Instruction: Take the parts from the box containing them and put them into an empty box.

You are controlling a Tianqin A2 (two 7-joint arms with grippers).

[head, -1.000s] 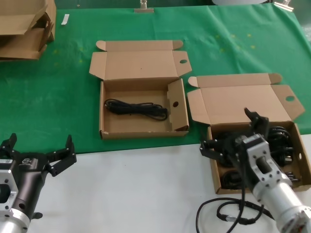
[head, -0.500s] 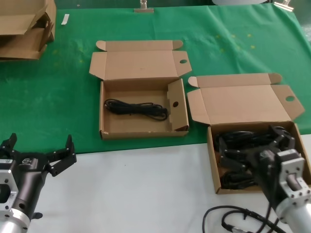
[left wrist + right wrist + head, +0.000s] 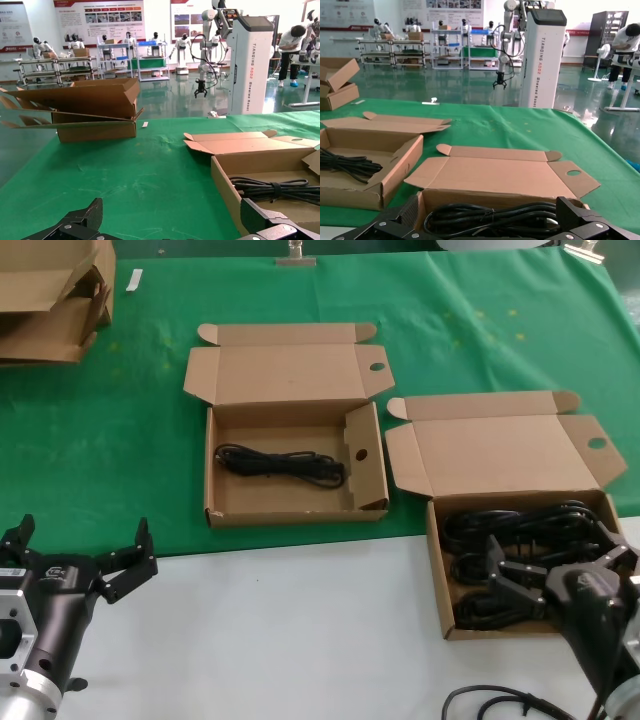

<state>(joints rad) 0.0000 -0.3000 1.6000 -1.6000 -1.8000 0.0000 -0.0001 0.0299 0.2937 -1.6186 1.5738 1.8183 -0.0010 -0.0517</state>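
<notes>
Starting on the left, the stacked cartons [image 3: 52,302] sat up in the far corner of the table [image 3: 120,450], well away from everything else, with a small white tag [image 3: 134,279] just beside them. Down at the near edge, the left hand [image 3: 76,552] was parked over the white strip of the table with its fingers spread wide, gripping nothing.

In the middle was the box with the upright holed flap [image 3: 292,462], lid folded back. So much for "empty" - one black cable bundle [image 3: 283,464] was lying across its floor. That flap stood at the box's right side, between the bundle and the right wall.

To the right, just beside it and a bit nearer, was the second open box [image 3: 437,570], the one with the plain walls and a round hole in its lid. It was full of cable bundles [image 3: 520,524] piled on each other; I couldn't count them, they all ran together. So two open boxes, one stack of cartons.

The right hand [image 3: 555,562] was low over that box's near half, fingers spread wide with the pile between and below them, nothing held. It blocked the near part of the pile. The robot's own loose black cable [image 3: 500,703] curled on the white area by the right arm.
</notes>
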